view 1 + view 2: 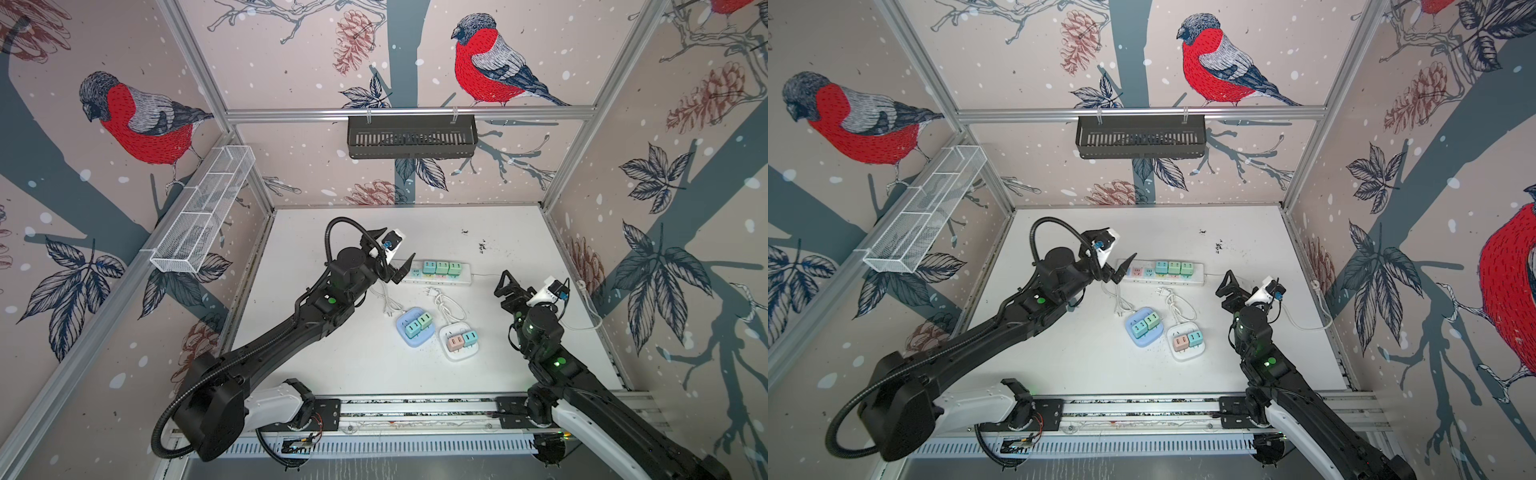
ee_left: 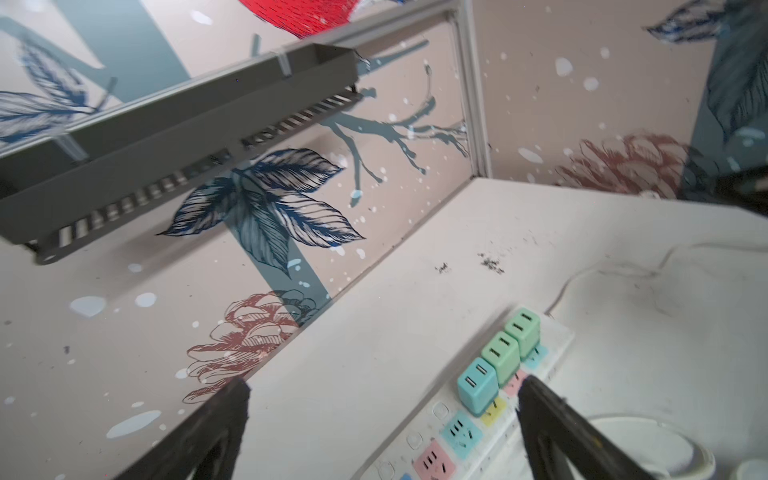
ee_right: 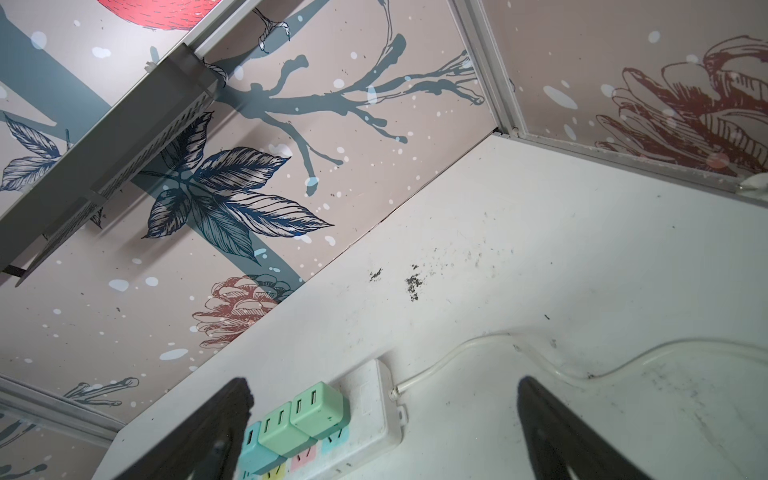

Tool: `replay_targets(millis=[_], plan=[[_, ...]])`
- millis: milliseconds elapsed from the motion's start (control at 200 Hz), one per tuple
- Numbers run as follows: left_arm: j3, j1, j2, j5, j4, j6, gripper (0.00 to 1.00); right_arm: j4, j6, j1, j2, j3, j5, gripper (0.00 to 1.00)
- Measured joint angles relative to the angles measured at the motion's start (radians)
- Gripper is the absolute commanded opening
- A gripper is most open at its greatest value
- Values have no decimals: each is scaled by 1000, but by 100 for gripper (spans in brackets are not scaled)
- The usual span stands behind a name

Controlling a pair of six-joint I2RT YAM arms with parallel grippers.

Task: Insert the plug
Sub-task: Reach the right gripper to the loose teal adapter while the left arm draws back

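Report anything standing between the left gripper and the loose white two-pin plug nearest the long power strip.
Nothing visible does. The open left gripper hovers over the free end of the long white power strip; the white two-pin plug lies on bare table beside that end. The teal and green adapters sit further along the strip.

**Both my grippers spread wide near the power strip**

My left gripper (image 1: 1126,267) hangs at the nine o'clock end of the white power strip (image 1: 1198,277), which carries three pastel adapters (image 1: 1173,268). My right gripper (image 1: 1223,286) hovers empty at its four o'clock. A loose plug (image 1: 1160,292) lies at its six o'clock.
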Motion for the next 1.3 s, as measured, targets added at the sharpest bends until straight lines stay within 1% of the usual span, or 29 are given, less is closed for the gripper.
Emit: replay_targets(millis=[40, 115, 210, 340, 445, 520, 595, 645, 725, 796, 871, 961, 1051, 1136, 1211, 1301], plan=[[-32, 18, -27, -26, 33, -41, 100, 10, -1, -1, -26, -18, -6, 100], [-72, 65, -63, -51, 69, -123, 100, 31, -16, -7, -78, -50, -53, 100], [-79, 111, -97, -75, 83, -225, 100, 51, -97, -29, -96, -49, -160, 100], [-80, 158, -131, -76, 82, -359, 100, 63, -188, -31, -21, 3, -303, 100], [-95, 203, -165, -70, 82, -452, 100, 59, -230, 6, 76, 41, -351, 100], [-100, 225, -185, -54, 72, -500, 100, 43, -259, 74, 161, 88, -349, 100], [-100, 233, -204, -58, 51, -541, 100, 7, -289, 173, 253, 163, -290, 100], [-94, 234, -216, -87, 26, -568, 100, -42, -296, 244, 321, 236, -237, 100], [-78, 237, -241, -169, -27, -618, 99, -122, -295, 350, 441, 381, -188, 99], [-72, 239, -273, -272, -71, -678, 99, -180, -286, 431, 548, 509, -153, 99], [-85, 243, -310, -369, -99, -729, 99, -200, -265, 493, 646, 587, -146, 99], [-129, 251, -358, -441, -105, -768, 99, -197, -263, 539, 786, 644, -167, 100], [-158, 272, -396, -483, -122, -801, 99, -214, -267, 561, 937, 724, -220, 97], [-164, 311, -418, -502, -132, -840, 99, -250, -276, 571, 1096, 871, -271, 90], [-168, 351, -429, -522, -145, -877, 99, -284, -296, 578, 1212, 990, -301, 89], [-174, 404, -435, -526, -176, -931, 99, -320, -327, 586, 1341, 1115, -378, 86]])
